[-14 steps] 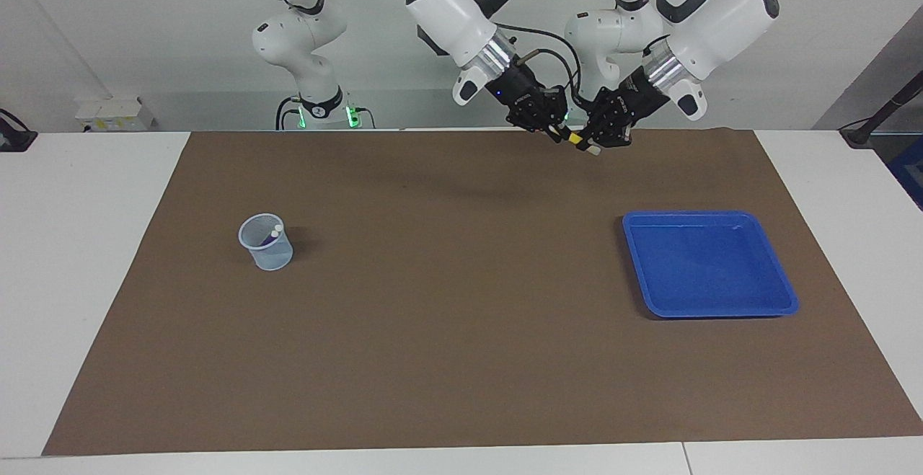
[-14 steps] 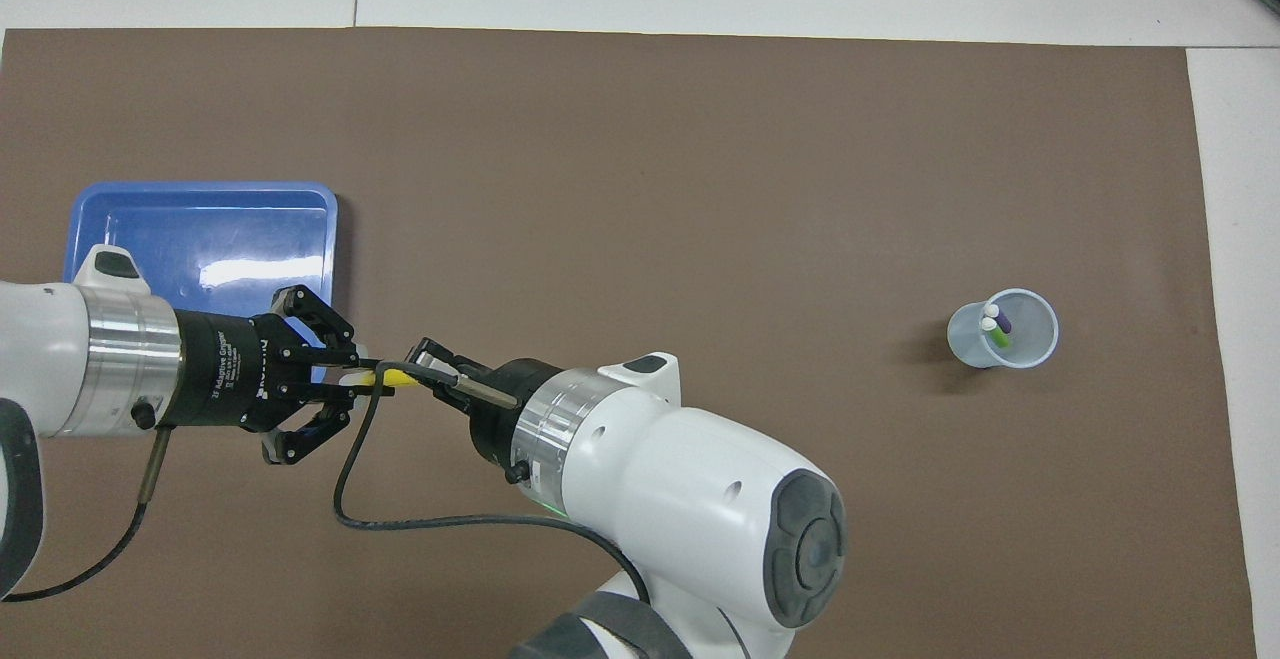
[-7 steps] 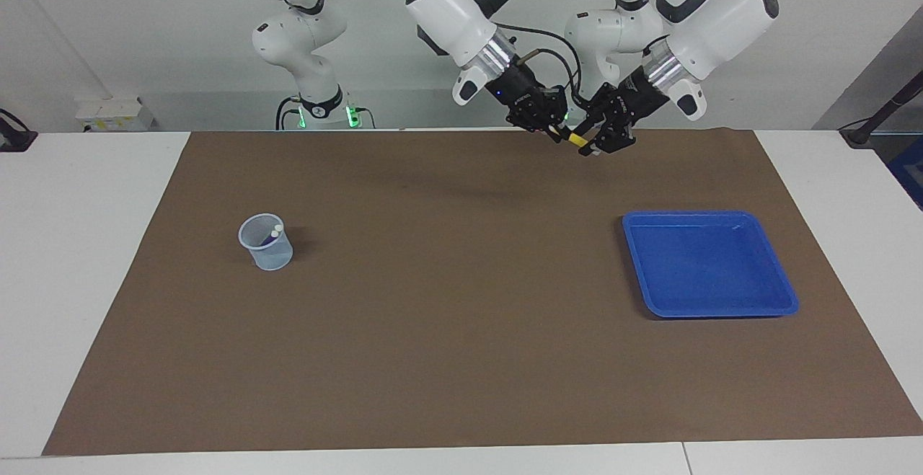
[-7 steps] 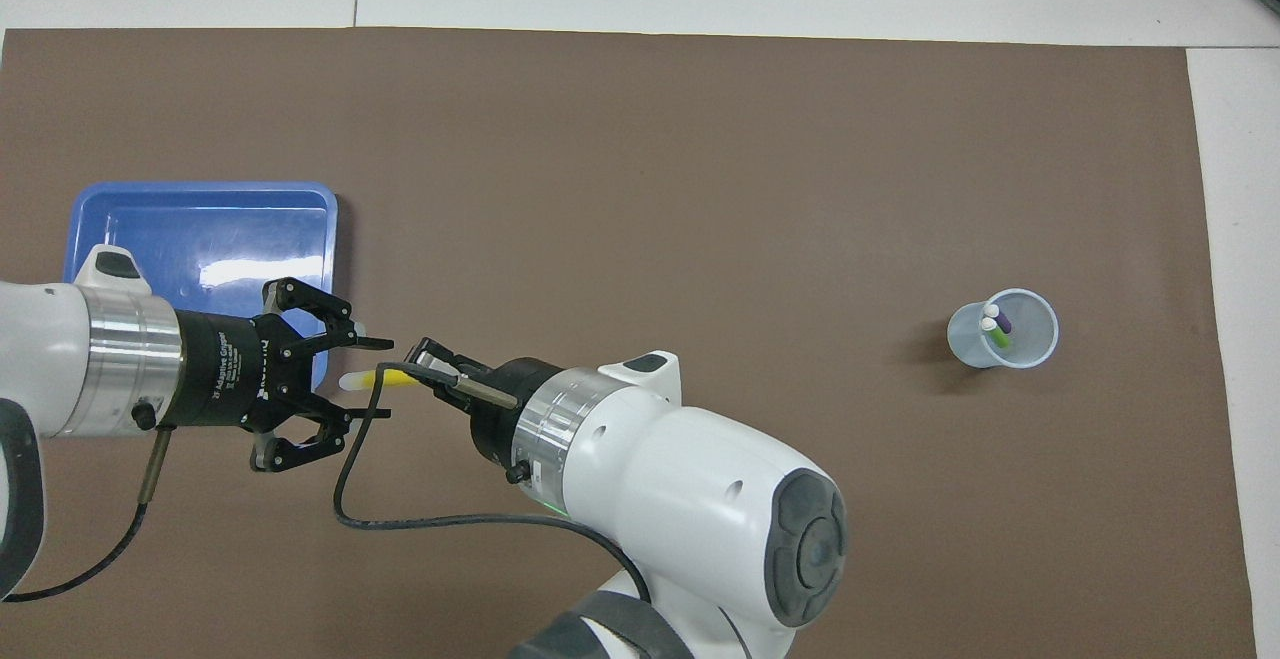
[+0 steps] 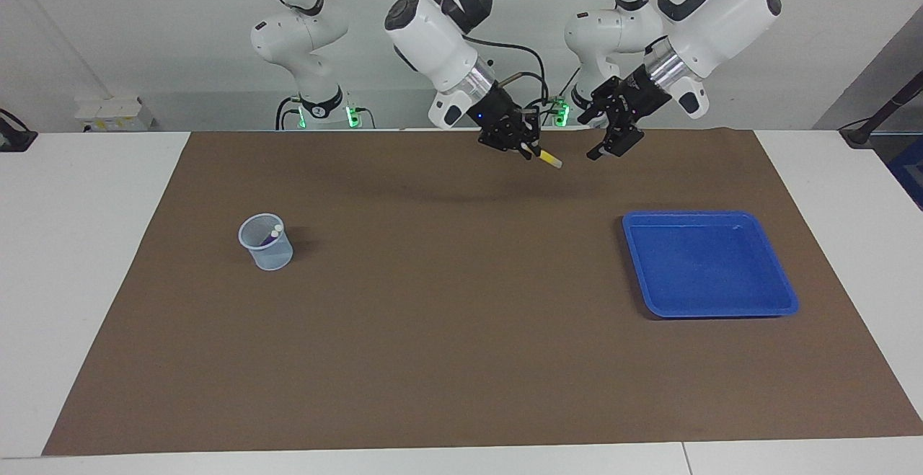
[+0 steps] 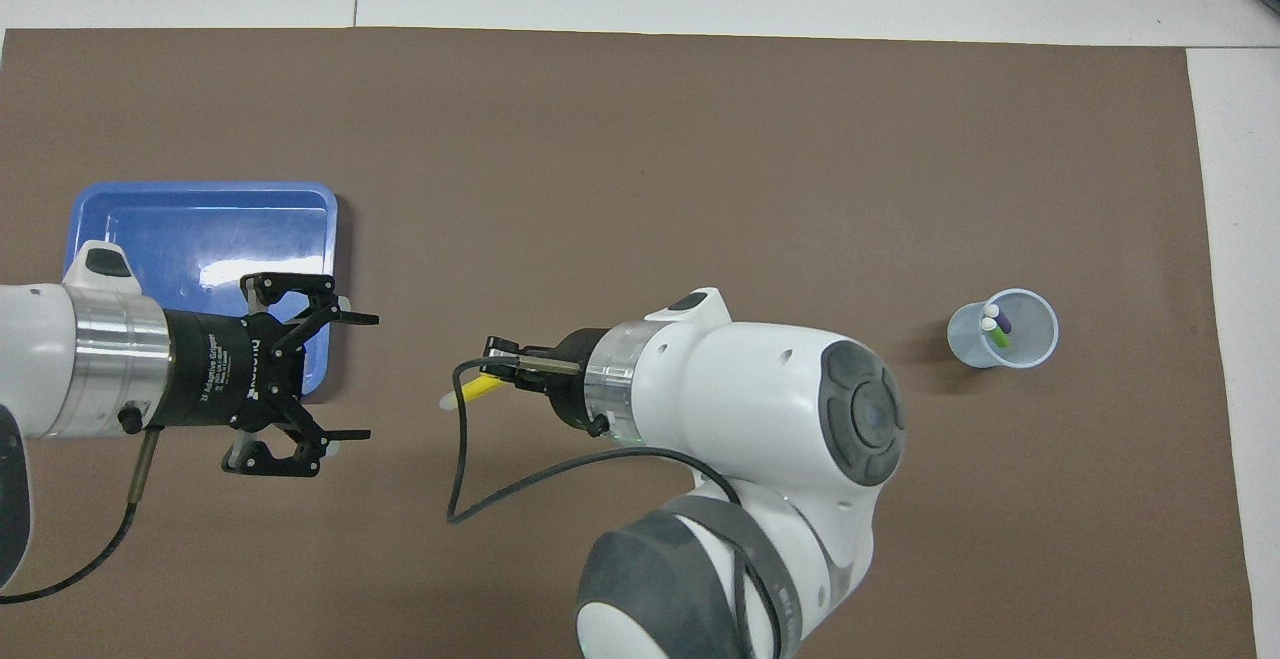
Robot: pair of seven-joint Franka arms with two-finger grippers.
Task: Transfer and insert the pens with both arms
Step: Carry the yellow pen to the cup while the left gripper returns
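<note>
The slim yellow marker pen with a whitish end (image 5: 549,159) was held in the air by the right arm's black two-finger claw (image 5: 525,149), which was closed on the pen's upper part over the robots' edge of the brown paper mat (image 5: 461,360) covering the white worktop (image 5: 86,259). The pen's long axis was tilted, and its whitish tip pointed downward and toward the left arm's end of the worktop, projecting clear of the fingertips. The left arm's black two-finger claw (image 5: 611,145) was spread wide with nothing in it, set apart from the pen's tip over the mat, near the shallow blue plastic tray (image 5: 710,302). In the overhead view the yellow pen (image 6: 470,391) was seen lengthwise, while much of the right claw (image 6: 495,371) was covered by its own wrist; the gap to the left claw (image 6: 352,376) was plain there. Only that view showed both the purple pen (image 6: 1001,321) and the bright green pen (image 6: 996,335) standing in the translucent bluish plastic cup (image 6: 1040,339) toward the right arm's end; in the facing view only the purple pen and two whitish tips showed in the cup (image 5: 268,253).
</note>
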